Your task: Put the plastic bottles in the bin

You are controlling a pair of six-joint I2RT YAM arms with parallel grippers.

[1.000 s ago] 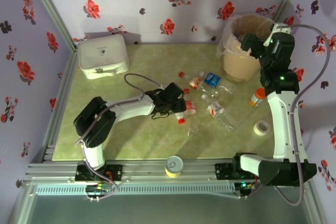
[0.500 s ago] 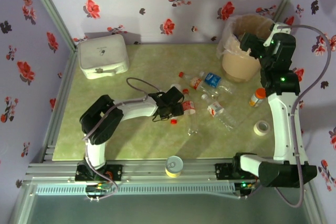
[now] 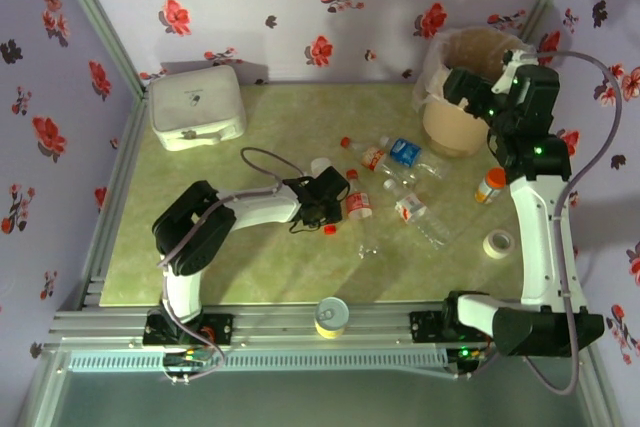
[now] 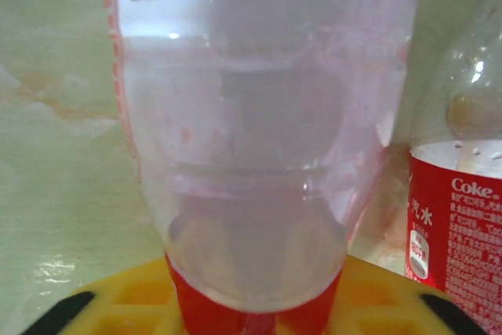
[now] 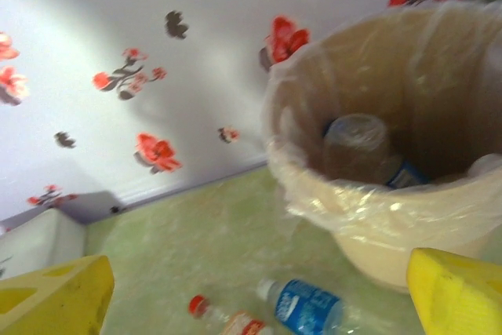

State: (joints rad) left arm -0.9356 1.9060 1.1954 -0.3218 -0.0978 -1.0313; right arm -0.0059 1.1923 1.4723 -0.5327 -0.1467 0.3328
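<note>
1. Small clear plastic drink bottles [image 3: 405, 152]: about five on the green tabletop [image 3: 250, 267]. Some are transparent and overlap, so this count is not sure.
2. One more bottle in the bin [image 5: 357, 147].
3. One round beige bin [image 3: 455, 132] with a clear bag.
4. One white rounded rectangular box [image 3: 195, 107].
5. One short orange-capped vial [image 3: 490, 185].
6. One round yellow-rimmed tin [image 3: 331, 315].
7. One white tape roll [image 3: 497, 242].
8. Two yellow-fingered end effectors: left end effector [image 3: 333, 199], right end effector [image 3: 460, 82].

- counter [image 3: 240, 267]: pale green, marbled
- white box [image 3: 196, 107] in the far left corner
- beige bin [image 3: 465, 117] (lined with a clear bag) in the far right corner
- plastic bottles [image 3: 405, 152] lying scattered across the middle
- orange-capped vial [image 3: 489, 185] near the right edge, with a tape roll [image 3: 498, 243] closer in
- yellow-rimmed tin [image 3: 331, 316] at the near edge
</note>
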